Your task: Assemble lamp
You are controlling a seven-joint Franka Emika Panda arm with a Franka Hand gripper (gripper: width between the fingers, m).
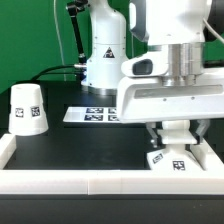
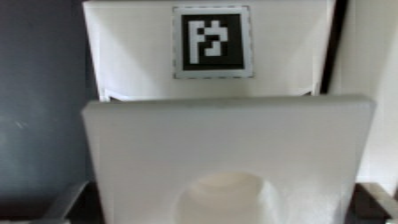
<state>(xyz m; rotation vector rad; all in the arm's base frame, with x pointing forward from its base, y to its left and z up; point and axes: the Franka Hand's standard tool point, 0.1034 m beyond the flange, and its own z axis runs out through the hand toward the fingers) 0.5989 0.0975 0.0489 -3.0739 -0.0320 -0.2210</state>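
The low square lamp base (image 1: 170, 160) lies at the front on the exterior view's right, against the white front wall, with tags on its faces. My gripper (image 1: 172, 140) stands straight above it, one dark finger on each side of the bulb. In the wrist view the bulb (image 2: 210, 110) fills the space between the fingers (image 2: 64, 205), which press on its two sides. A round hollow (image 2: 231, 195) shows in its near part. My gripper (image 2: 222, 205) is shut on the bulb. The tapered shade (image 1: 27, 108) stands upright far off at the exterior view's left. The bulb is just above the base.
The marker board (image 1: 88, 115) lies flat behind the middle of the black table. A white raised wall (image 1: 90, 182) runs along the front and down the left side. The robot's white pedestal (image 1: 100, 55) stands at the back.
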